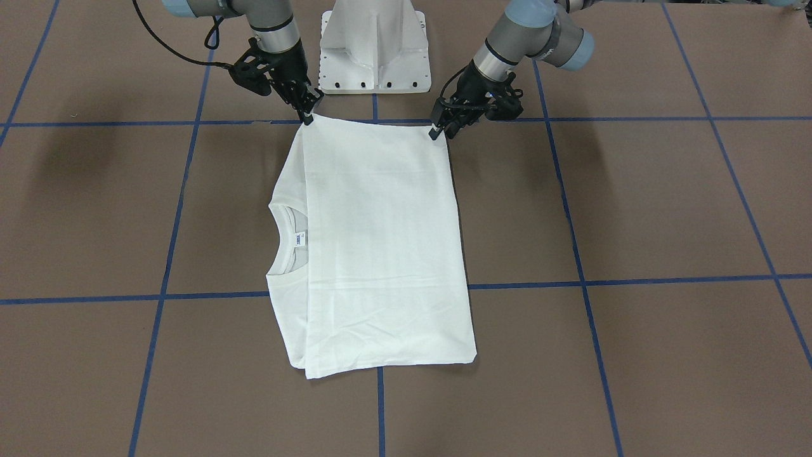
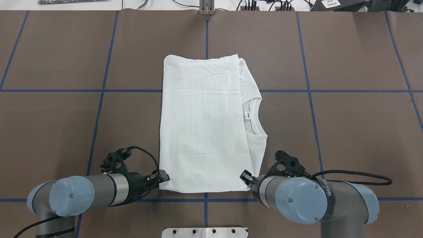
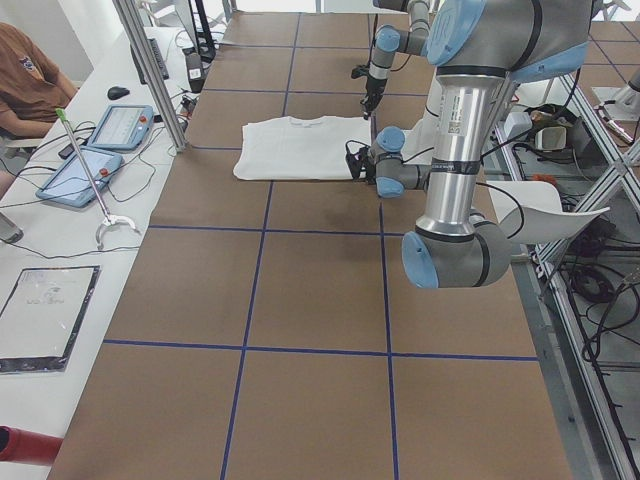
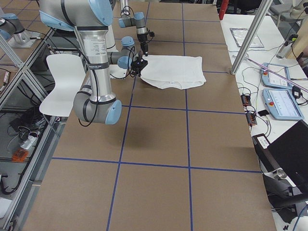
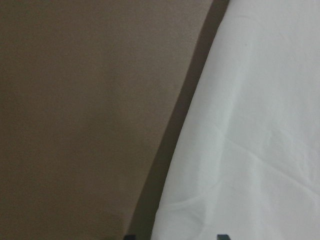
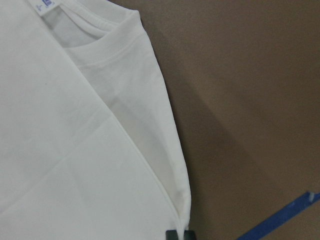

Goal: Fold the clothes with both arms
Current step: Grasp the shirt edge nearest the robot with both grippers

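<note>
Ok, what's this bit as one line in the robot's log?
shirt: folded, flat | left gripper: open at corner | right gripper: pinching other corner

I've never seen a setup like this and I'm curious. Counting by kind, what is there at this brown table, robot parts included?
Clothes: 1, the white T-shirt
Robot arms: 2, the left arm and the right arm
Black grippers: 2, the left gripper and the right gripper
Bases: 1, the white pedestal base
Total: 6

1 T-shirt [image 2: 201, 125]; 2 arms: left arm [image 2: 99, 190], right arm [image 2: 330, 198]; 2 tools: left tool [image 2: 164, 177], right tool [image 2: 244, 175]; 1 pedestal base [image 1: 374, 44]; 1 desk [image 2: 347, 132]
</note>
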Available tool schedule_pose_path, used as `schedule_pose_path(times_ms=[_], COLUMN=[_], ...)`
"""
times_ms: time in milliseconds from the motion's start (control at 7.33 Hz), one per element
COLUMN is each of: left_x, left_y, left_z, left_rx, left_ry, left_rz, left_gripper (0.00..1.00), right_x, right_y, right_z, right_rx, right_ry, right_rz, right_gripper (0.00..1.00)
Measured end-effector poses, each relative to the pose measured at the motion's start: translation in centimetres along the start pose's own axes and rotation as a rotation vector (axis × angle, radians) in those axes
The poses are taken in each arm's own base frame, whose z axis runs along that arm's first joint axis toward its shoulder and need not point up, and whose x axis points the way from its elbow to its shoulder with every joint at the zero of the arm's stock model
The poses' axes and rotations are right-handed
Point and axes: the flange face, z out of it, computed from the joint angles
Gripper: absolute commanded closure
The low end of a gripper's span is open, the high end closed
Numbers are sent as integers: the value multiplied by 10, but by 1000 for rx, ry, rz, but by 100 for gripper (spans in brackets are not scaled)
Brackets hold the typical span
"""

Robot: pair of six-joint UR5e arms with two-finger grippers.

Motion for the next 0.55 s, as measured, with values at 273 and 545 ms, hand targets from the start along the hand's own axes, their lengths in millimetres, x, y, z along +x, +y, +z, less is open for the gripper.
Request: schedule_pose_path(times_ms=[273,545], left_x=[-2,-2], left_y=[7,12], left_z=[2,2], left_rx=[-12,-22], left_ry=[-6,-5], left_rz=[4,5], left_gripper=[52,96], right_x=[0,0], right_y=[0,0], right_z=[0,-1], right_rx=[0,-2], right_ry=[-1,-2], right_rz=[0,0], right_gripper=[100,100])
